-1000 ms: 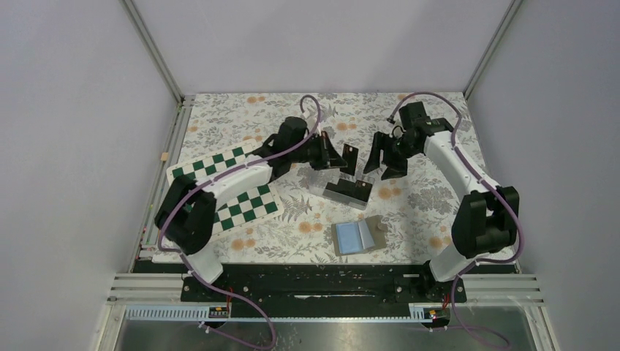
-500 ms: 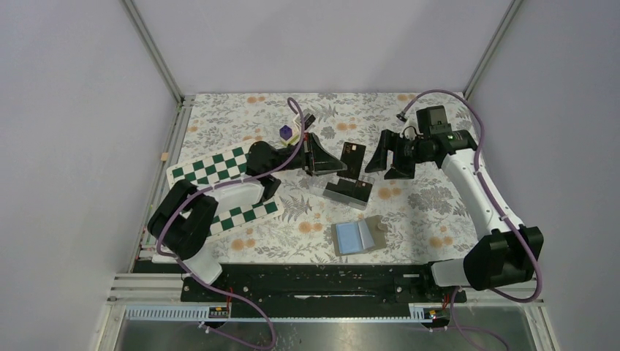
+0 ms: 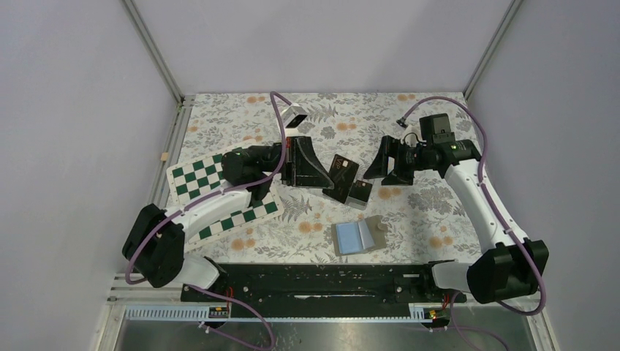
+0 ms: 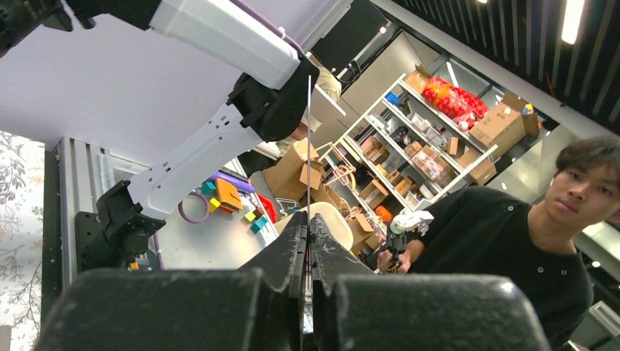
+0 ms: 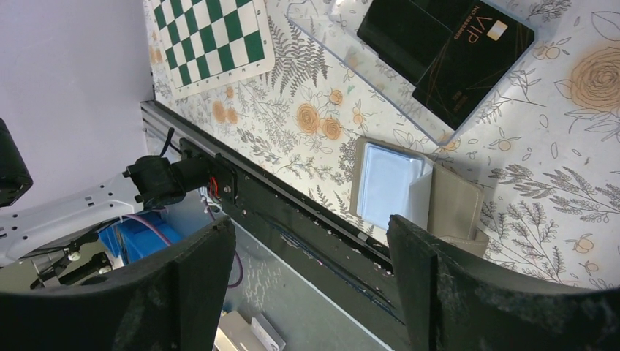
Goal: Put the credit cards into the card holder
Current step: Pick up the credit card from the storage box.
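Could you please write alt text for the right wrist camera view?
The card holder lies open, pale blue inside up, on the floral table, framed by the open right gripper. Beyond it, black credit cards, one marked VIP, overlap a clear box.

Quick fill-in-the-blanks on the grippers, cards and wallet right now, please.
The left gripper is shut on one thin black card; the right gripper holds ___.
The grey-brown folding card holder lies ___, pale blue inside up.
In the clear plastic box, the top black card reads ___.
Missing: nothing; open; VIP.
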`<state>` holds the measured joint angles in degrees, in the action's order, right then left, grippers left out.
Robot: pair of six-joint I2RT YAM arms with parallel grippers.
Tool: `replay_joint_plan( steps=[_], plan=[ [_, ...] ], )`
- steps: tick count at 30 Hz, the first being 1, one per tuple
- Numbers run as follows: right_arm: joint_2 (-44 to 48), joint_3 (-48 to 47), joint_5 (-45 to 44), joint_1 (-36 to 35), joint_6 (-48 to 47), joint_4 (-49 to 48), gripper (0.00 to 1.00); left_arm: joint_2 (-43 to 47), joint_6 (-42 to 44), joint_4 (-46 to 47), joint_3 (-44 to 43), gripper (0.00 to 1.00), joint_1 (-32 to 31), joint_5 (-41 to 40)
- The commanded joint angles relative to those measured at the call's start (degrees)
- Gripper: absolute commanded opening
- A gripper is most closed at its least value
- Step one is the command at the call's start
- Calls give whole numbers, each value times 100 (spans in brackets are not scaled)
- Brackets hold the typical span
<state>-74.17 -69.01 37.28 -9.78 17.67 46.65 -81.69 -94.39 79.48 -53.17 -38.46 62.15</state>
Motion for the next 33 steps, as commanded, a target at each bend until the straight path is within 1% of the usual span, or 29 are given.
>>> replay_joint_plan(
  steps=[1, 4, 6, 7, 9, 11, 13, 15, 16, 18, 21, 23, 26, 28, 31, 33],
  plan=[
    [262, 38, 378, 20, 11, -223, 83, 271, 363, 399, 4, 0, -37, 1],
    [378, -25, 523, 20, -22, -219, 83, 449, 977, -134, 240, 0, -37, -102],
    [474, -69, 600, 20, -35, -219, 83, 591, 1637, -1013, 248, 0, -36, -77],
    [527, -87, 643, 20, -50, -234, 83, 673, 2072, -1687, 191, 0, -38, -91],
    [632, -103, 731, 19, -22, -290, 84, 870, 3261, -3558, -44, 0, -36, -239],
    [745, -84, 867, 20, 37, -407, 83, 1102, 4713, -5606, -395, 0, -33, -740],
    [866, 13, 1014, 15, 117, -600, 84, 1234, 5770, -7330, -760, 0, -34, -1490],
    [983, 115, 1270, 20, 228, -875, 83, 1348, 6299, -8111, -887, 0, -34, -2202],
    [1029, 182, 1431, 18, 310, -1037, 83, 1416, 6365, -8283, -896, 0, -38, -2567],
    [1091, 311, 1773, 17, 552, -1452, 82, 1514, 6092, -8534, -915, 0, -34, -3021],
    [1143, 540, 2288, 19, 1215, -2315, 81, 1409, 5026, -9046, -1115, 0, 21, -3372],
    [1159, 734, 2551, 16, 1861, -3222, 80, 1218, 4348, -9102, -1205, 0, 26, -3152],
    [1071, 940, 2742, 20, 2805, -4205, 77, 998, 3481, -8991, -1231, 0, 29, -2871],
    [967, 1068, 2825, 15, 3359, -4853, 75, 989, 3211, -8950, -1205, 0, 21, -2921],
    [795, 1102, 2830, 11, 3740, -5105, 70, 1055, 3013, -8973, -1186, 0, 38, -2994],
    [707, 1169, 2874, -3, 4106, -5447, 66, 1057, 2930, -8972, -1202, 0, 45, -2948]
  ],
)
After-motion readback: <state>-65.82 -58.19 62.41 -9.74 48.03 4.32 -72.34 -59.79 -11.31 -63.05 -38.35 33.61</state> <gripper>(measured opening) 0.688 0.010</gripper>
